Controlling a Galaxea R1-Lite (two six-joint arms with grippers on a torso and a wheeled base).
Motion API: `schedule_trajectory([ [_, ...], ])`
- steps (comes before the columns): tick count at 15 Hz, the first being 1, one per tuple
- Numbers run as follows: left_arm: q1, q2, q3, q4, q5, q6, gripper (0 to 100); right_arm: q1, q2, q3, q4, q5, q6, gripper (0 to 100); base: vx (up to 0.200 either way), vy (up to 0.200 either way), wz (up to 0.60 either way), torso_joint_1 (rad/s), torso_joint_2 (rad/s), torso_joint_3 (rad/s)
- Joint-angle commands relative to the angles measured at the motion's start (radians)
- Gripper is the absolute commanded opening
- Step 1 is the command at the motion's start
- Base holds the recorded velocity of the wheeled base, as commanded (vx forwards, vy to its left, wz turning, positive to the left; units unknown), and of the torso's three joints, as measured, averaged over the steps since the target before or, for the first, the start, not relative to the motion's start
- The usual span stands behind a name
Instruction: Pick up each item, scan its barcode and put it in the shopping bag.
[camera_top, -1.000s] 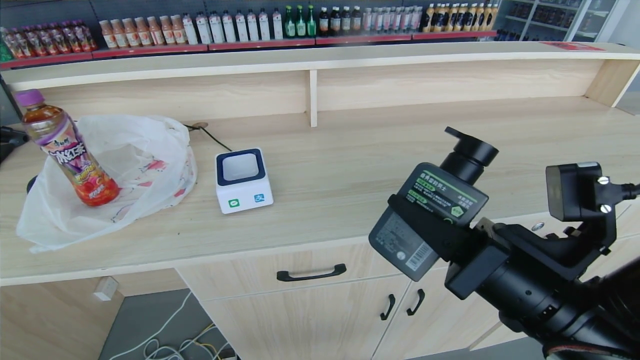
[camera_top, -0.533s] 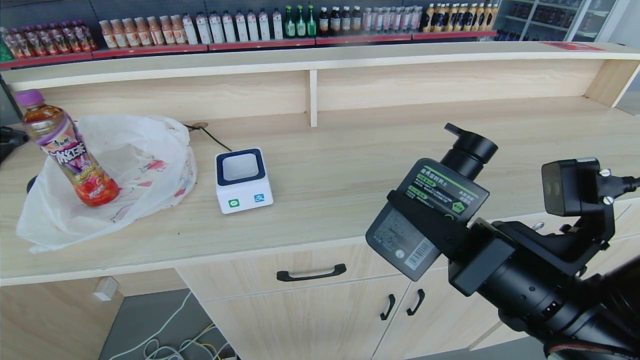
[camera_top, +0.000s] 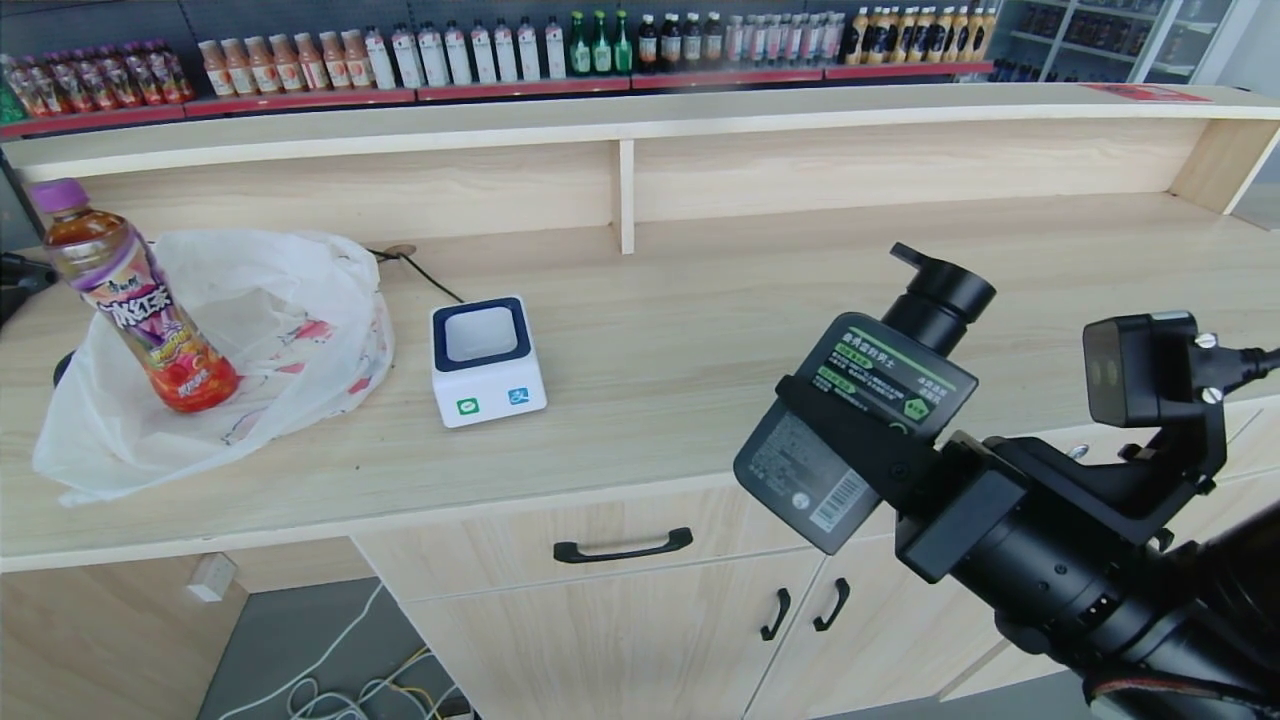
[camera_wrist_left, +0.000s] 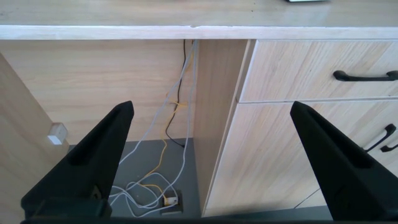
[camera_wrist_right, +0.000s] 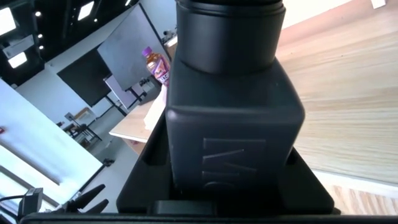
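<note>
Black plastic, the pump bottle (camera_top: 860, 400) sits clamped in the right gripper (camera_top: 850, 440), held in the air over the front edge of the counter (camera_top: 700, 330), well to the right of the white scanner (camera_top: 487, 358). Its barcode faces up toward the head camera, so the scan looks not yet done. An orange tea bottle (camera_top: 130, 300) stands upright at the shopping bag (camera_top: 290, 290), seemingly dealt with. The left gripper (camera_wrist_left: 211, 112) hangs wide open and empty below the counter. What remains: scanning, then bagging the pump bottle.

A shop: behind the wooden counter (camera_top: 700, 330), red-edged shelves (camera_top: 300, 100) carry rows of drink bottles (camera_top: 480, 50); on the counter sit a payment scanner (camera_top: 487, 360) and a plastic bag (camera_top: 290, 300).
</note>
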Motion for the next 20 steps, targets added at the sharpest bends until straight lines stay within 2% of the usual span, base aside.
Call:
schedule_trajectory([
  [1, 0.0, 0.0, 0.0, 0.0, 0.0, 0.0, 100, -0.002, 0.005, 0.014, -0.001, 0.0, -0.003, 0, 0.0, 0.0, 0.0, 0.0, 0.0, 0.0],
  [4, 0.0, 0.0, 0.0, 0.0, 0.0, -0.001, 100, -0.001, 0.005, 0.02, -0.001, 0.002, -0.029, 0, 0.0, 0.0, 0.0, 0.0, 0.0, 0.0],
  [6, 0.0, 0.0, 0.0, 0.0, 0.0, -0.001, 100, -0.001, 0.037, 0.069, -0.001, 0.0, -0.076, 0, 0.0, 0.0, 0.0, 0.0, 0.0, 0.0],
  [10, 0.0, 0.0, 0.0, 0.0, 0.0, -0.001, 100, -0.05, 0.094, 0.028, -0.001, 0.0, -0.265, 0, 0.0, 0.0, 0.0, 0.0, 0.0, 0.0],
  [16, 0.0, 0.0, 0.0, 0.0, 0.0, -0.001, 100, -0.173, 0.059, 0.092, -0.001, -0.033, -0.647, 0, 0.0, 0.0, 0.0, 0.0, 0.0, 0.0],
  [20, 0.0, 0.0, 0.0, 0.0, 0.0, 0.0, 100, -0.188, 0.056, 0.094, -0.001, -0.066, -0.684, 0, 0.0, 0.0, 0.0, 0.0, 0.0, 0.0],
])
